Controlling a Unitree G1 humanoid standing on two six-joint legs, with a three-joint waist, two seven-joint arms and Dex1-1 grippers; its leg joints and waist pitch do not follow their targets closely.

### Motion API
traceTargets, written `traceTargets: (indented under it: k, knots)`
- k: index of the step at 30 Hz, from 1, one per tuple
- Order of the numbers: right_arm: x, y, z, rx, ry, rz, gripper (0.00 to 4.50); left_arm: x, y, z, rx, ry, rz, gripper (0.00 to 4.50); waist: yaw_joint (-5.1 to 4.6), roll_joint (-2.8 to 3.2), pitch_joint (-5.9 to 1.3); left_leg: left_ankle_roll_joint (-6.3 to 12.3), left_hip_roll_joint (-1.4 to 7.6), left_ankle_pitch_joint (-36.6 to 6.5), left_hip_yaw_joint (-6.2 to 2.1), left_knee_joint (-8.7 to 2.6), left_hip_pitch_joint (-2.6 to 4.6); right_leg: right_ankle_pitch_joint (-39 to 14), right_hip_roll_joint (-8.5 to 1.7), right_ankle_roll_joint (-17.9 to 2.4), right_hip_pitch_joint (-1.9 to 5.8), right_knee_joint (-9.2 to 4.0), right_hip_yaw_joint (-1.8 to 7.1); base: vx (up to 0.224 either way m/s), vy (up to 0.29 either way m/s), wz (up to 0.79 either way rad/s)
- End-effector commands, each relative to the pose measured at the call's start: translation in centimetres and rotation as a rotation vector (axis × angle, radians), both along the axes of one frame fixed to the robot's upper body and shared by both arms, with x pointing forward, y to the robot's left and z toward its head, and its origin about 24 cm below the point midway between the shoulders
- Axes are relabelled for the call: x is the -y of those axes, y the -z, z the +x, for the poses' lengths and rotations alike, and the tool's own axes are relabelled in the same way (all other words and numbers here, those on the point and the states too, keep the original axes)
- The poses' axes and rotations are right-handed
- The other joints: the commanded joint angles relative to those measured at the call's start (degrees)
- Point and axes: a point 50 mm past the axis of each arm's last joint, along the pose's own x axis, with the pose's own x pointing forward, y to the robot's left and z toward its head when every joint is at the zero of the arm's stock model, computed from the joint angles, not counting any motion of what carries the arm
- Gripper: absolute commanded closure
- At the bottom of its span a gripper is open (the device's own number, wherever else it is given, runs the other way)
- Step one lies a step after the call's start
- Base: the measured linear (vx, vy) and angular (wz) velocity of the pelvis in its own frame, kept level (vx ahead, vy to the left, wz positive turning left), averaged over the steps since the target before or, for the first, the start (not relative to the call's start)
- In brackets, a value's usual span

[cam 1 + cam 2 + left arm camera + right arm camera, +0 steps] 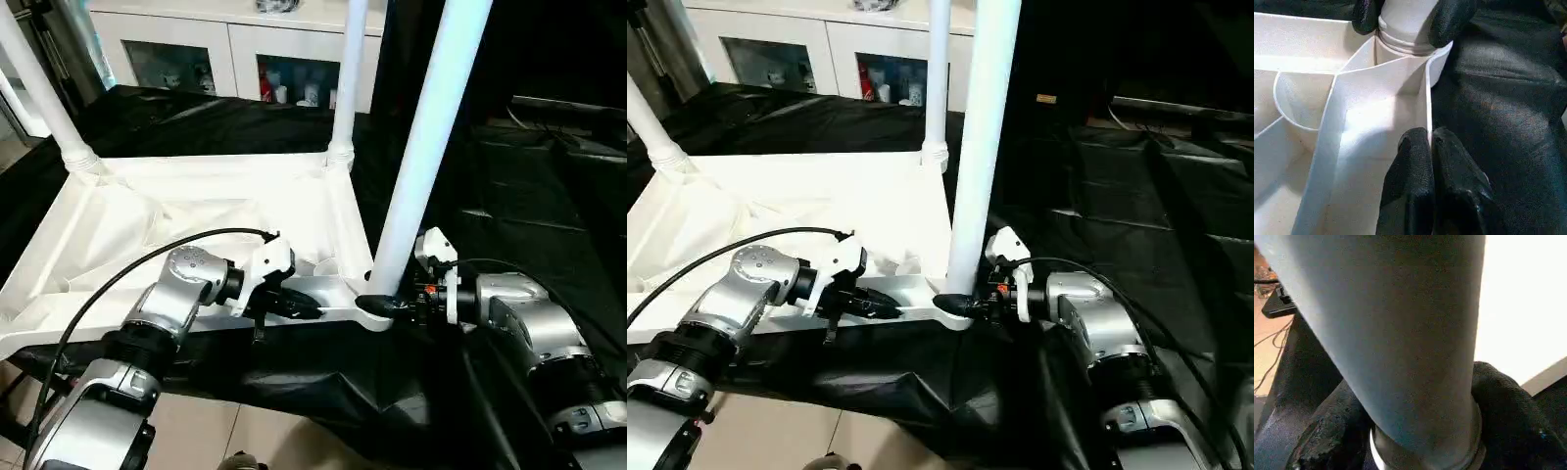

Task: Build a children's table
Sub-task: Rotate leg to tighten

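Note:
The white table top [167, 225] lies upside down on black cloth, ribbed underside up. Two white legs stand in its far corner sockets, the left leg [39, 93] and the right leg [348, 78]. A third leg [431, 137] rises from the near right corner socket [372, 308]. My right gripper [384, 305] is shut around this leg's base, its black fingers [1503, 406] hugging the tube [1400, 333]. My left gripper [312, 305] is shut on the table top's near rim, just left of that socket; its fingers [1410, 176] pinch the thin rim wall [1426, 107].
A white cabinet with glass doors [196, 54] stands behind the table top. Black cloth [519, 196] covers the surface to the right and hangs over the front edge. Tiled floor [225, 431] shows below. A black cable [127, 269] arcs over my left forearm.

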Motion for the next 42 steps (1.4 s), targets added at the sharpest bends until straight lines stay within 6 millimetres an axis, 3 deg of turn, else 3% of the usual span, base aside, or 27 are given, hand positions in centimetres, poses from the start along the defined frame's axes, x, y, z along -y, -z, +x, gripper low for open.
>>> traceTargets:
  k: [1,3,5,7,8,9,10,12,15,18,20,25,29,32,34,35,37,38,42]
  knots:
    - [-1.1,0.6,-0.6,-0.039,-0.008,0.043,1.9,1.1,-1.2,0.8,0.046,-0.048,-0.07,4.5,-0.14,-0.58,-4.05,3.97,2.8,-8.16,-0.7,-3.85,0.32,-14.59,-4.3,-10.89,3.27,-3.87,3.62,0.0,0.0,0.0]
    - [-1.3,0.8,-0.4,-0.038,0.031,0.047,1.91,1.4,-1.3,1.0,0.05,-0.067,-0.076,4.5,-0.21,-0.57,-3.99,3.64,2.84,-8.39,-0.78,-3.94,0.29,-15.55,-4.36,-10.5,3.28,-4.02,3.61,0.0,0.0,0.0]
    - [-2.5,2.0,0.7,-0.027,0.241,0.028,1.91,2.8,-1.5,2.1,0.076,-0.174,-0.074,4.5,-0.55,-0.42,-3.89,2.53,2.7,-9.57,-0.86,-4.04,0.61,-17.8,-4.41,-9.95,2.91,-4.41,3.6,0.0,0.0,0.0]
    - [-3.3,2.6,1.2,-0.032,0.336,0.018,1.91,3.7,-1.6,2.6,0.089,-0.231,-0.069,4.5,-1.15,-0.62,-3.79,1.11,2.39,-10.92,-1.02,-4.15,0.62,-21.27,-4.49,-8.86,3.04,-4.83,3.4,0.0,0.0,0.0]
    - [-3.3,2.6,1.2,-0.032,0.336,0.018,1.91,3.7,-1.6,2.6,0.089,-0.231,-0.069,4.5,-1.2,-0.39,-3.86,0.89,2.27,-11.06,-1.02,-4.08,0.74,-21.74,-4.45,-8.7,3.03,-4.92,3.36,0.0,0.0,0.0]
    - [-4.5,3.0,1.7,-0.046,0.428,0.032,1.91,4.8,-1.7,3.2,0.099,-0.284,-0.07,4.5,-1.59,-0.46,-3.65,1.33,2.28,-11.38,-0.95,-4.14,0.57,-22.19,-4.45,-8.35,2.97,-5.23,3.5,0.0,0.0,0.0]
    - [-5.2,3.2,2.0,-0.054,0.472,0.035,1.91,5.5,-1.8,3.4,0.104,-0.302,-0.073,4.5,-1.67,-0.12,-3.55,1.09,2.23,-12.0,-0.97,-4.19,0.77,-23.04,-4.41,-8.23,2.71,-5.35,3.48,0.0,0.0,0.0]
    - [-6.2,3.3,2.2,-0.056,0.515,0.031,1.91,6.3,-1.9,3.5,0.108,-0.313,-0.076,4.5,-1.93,-0.42,-3.69,0.77,2.05,-12.47,-1.15,-4.22,0.75,-24.83,-4.41,-7.32,3.1,-5.56,3.2,0.0,0.0,0.0]
    - [-8.8,2.8,3.1,0.005,0.568,0.016,1.91,8.0,-2.1,3.4,0.112,-0.306,-0.08,4.5,-2.43,-0.05,-3.8,0.85,2.17,-12.78,-1.11,-4.26,0.77,-22.43,-4.37,-7.87,2.89,-5.46,3.35,0.0,0.0,0.0]
    - [-9.8,2.3,3.0,0.047,0.501,0.028,1.91,8.3,-2.1,3.3,0.122,-0.283,-0.081,4.5,-2.74,-0.18,-3.86,1.8,2.19,-12.27,-1.1,-4.24,0.45,-19.0,-4.31,-9.2,3.19,-5.0,3.46,0.0,0.0,0.0]
    - [-10.1,2.0,3.0,0.053,0.468,0.052,1.36,8.3,-2.1,3.2,0.131,-0.261,-0.081,4.5,-2.81,-0.13,-3.88,2.46,2.21,-11.92,-1.07,-4.23,0.41,-17.8,-4.29,-9.75,3.3,-4.86,3.49,0.0,0.0,0.0]
    - [-9.1,2.0,2.9,0.061,0.437,0.068,0.93,7.4,-1.8,2.7,0.132,-0.204,-0.084,4.5,-2.84,-0.27,-3.93,3.36,2.28,-11.38,-1.04,-4.18,0.31,-17.46,-4.37,-10.13,3.46,-4.7,3.56,0.0,0.0,0.0]
    - [-6.9,1.9,2.8,0.089,0.378,0.045,0.6,5.9,-1.4,1.9,0.113,-0.112,-0.073,4.5,-3.11,-0.41,-4.06,4.49,2.43,-9.04,-1.0,-4.03,-0.06,-12.84,-4.34,-11.72,3.63,-4.04,3.61,0.0,0.0,0.0]
    - [-5.2,1.5,2.4,0.096,0.284,0.043,0.6,4.8,-1.2,1.1,0.095,-0.034,-0.072,4.5,-2.66,-0.33,-4.18,5.93,2.76,-7.55,-0.79,-3.87,0.09,-8.26,-4.22,-13.69,3.55,-3.33,3.7,0.0,0.0,0.0]
    - [-3.9,1.1,2.0,0.095,0.209,0.044,0.6,3.9,-1.1,0.7,0.09,0.004,-0.062,4.5,-2.35,-0.44,-4.15,6.3,2.72,-7.56,-0.77,-3.81,0.09,-7.92,-4.02,-13.65,3.86,-3.32,3.55,0.0,0.0,0.0]
    - [-3.6,1.0,1.8,0.096,0.189,0.042,0.6,3.7,-1.1,0.6,0.089,0.012,-0.059,4.5,-2.2,-0.3,-4.1,6.69,2.8,-7.93,-0.57,-3.74,0.1,-8.13,-4.02,-13.64,3.52,-3.33,3.67,0.0,0.0,0.0]
    - [-3.1,0.9,1.7,0.1,0.167,0.036,0.6,3.4,-1.1,0.5,0.089,0.02,-0.056,4.5,-1.8,-0.28,-4.01,6.11,2.95,-9.05,-0.62,-3.87,0.21,-10.22,-4.23,-13.33,3.4,-3.55,3.63,0.0,0.0,0.0]
    - [-2.2,0.7,1.4,0.095,0.132,0.026,0.6,2.8,-1.0,0.3,0.079,0.046,-0.049,4.5,-1.49,-0.31,-3.88,4.99,2.87,-10.3,-0.57,-3.92,0.38,-13.65,-4.28,-12.43,3.29,-3.95,3.66,0.0,0.0,0.0]
    - [-0.7,0.5,0.8,0.085,0.063,0.011,0.6,1.8,-1.0,-0.2,0.064,0.087,-0.027,4.5,-0.99,-0.34,-3.86,4.14,3.0,-10.97,-0.68,-4.07,0.5,-16.14,-4.36,-11.31,3.26,-4.13,3.71,0.0,0.0,0.0]
